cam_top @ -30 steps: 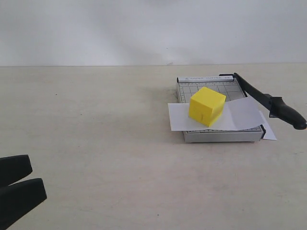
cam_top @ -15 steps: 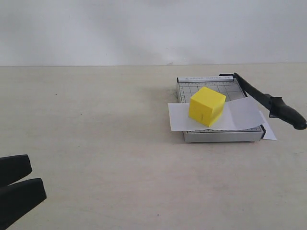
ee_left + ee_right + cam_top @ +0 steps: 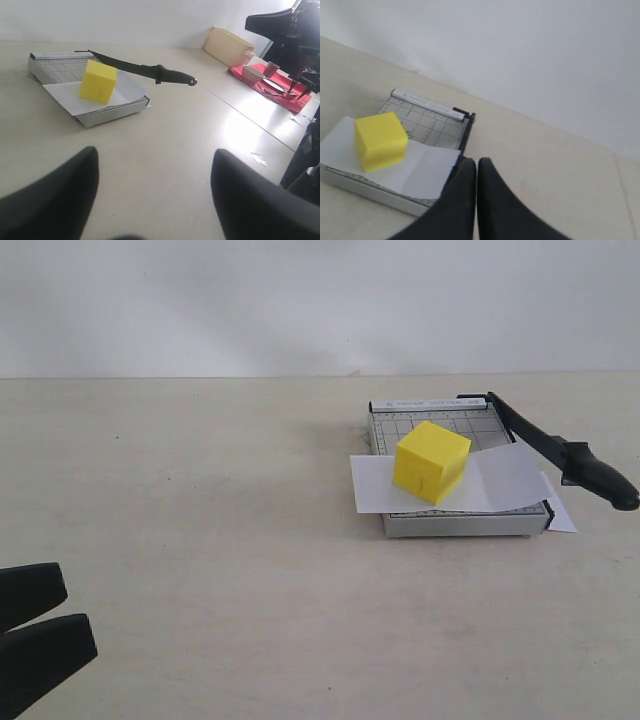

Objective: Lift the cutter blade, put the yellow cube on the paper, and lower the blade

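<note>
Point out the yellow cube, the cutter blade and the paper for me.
yellow cube [image 3: 420,472], exterior view, front face.
cutter blade [image 3: 547,443], exterior view, thin arm before handle.
paper [image 3: 502,481], exterior view, bare part right of cube.

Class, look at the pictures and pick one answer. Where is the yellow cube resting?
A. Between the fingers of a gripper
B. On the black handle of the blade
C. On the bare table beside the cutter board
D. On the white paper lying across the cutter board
D: the yellow cube sits on the paper, which lies across the grey cutter board.
</note>
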Motion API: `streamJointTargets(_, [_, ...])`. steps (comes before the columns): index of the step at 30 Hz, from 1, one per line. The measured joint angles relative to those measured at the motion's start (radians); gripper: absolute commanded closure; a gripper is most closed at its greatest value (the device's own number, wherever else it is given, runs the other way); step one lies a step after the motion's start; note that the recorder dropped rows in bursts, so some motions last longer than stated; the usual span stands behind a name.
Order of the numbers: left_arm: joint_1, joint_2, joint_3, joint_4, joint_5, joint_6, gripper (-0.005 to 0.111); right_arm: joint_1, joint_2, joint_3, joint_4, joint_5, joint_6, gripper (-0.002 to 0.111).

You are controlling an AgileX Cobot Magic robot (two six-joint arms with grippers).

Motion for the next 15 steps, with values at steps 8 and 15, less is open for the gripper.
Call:
streamJointTargets(8, [0.000,0.000,0.000,0.000,0.000,0.006,0.045,0.000,-0.100,0.156,-0.322,-0.150,0.000,0.107])
streamJointTargets(15, [0.000,0.000,0.000,0.000,0.000,0.006,0.045,0.000,-0.188,0.344,-0.378,-0.188,0.000,0.107])
